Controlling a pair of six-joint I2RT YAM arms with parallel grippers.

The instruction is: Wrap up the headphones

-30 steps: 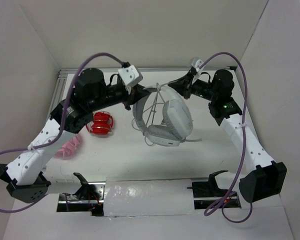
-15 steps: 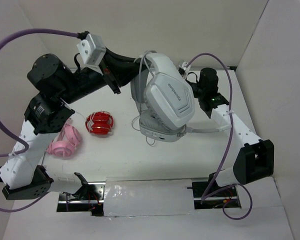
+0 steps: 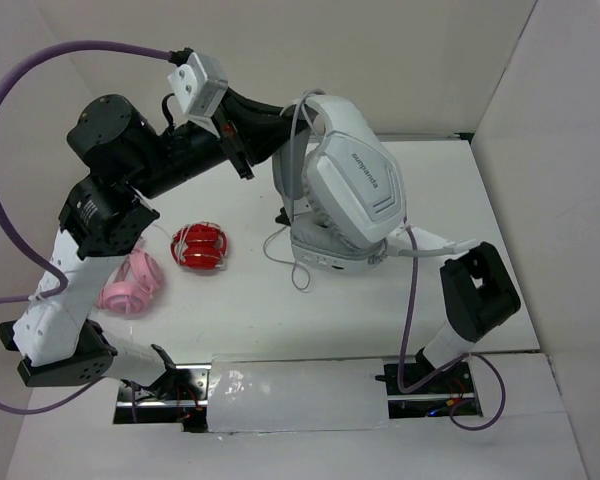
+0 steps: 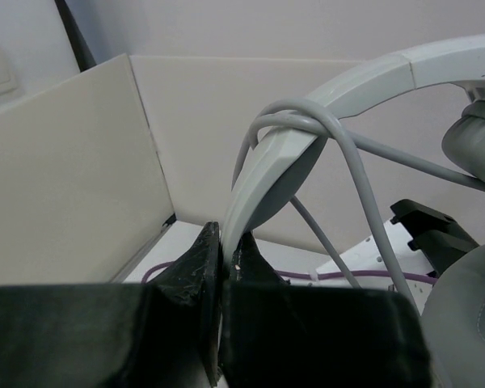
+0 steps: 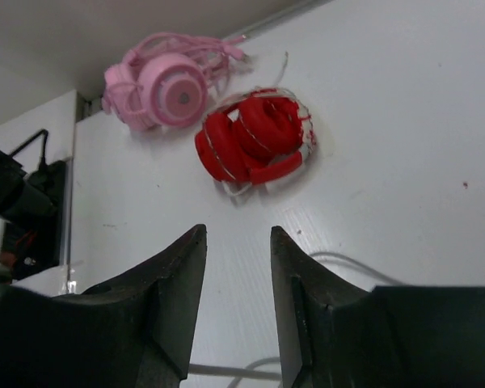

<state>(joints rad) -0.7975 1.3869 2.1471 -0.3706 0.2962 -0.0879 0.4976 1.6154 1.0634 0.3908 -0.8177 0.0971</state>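
Observation:
The white and light-grey headphones [image 3: 355,185] hang high above the table, ear cups toward the camera. My left gripper [image 3: 268,128] is shut on the headband [image 4: 271,166] and holds them up. The thin white cable [image 4: 307,123] loops over the headband, and its slack trails down to the table [image 3: 285,255]. My right gripper [image 5: 236,232] is open and empty, low over the table, with a strand of cable [image 5: 339,260] lying beside it. In the top view the right gripper is hidden behind the ear cups; only its folded arm [image 3: 475,290] shows.
A red rounded headset [image 3: 202,247] lies left of centre and also shows in the right wrist view [image 5: 255,141]. A pink headset [image 3: 132,282] lies further left, near the left arm, also in the right wrist view [image 5: 166,89]. White walls enclose the table on three sides.
The left arm has raised the headphones high off the table, toward the camera. The right arm has pulled back from the far side and reached left beneath the headphones.

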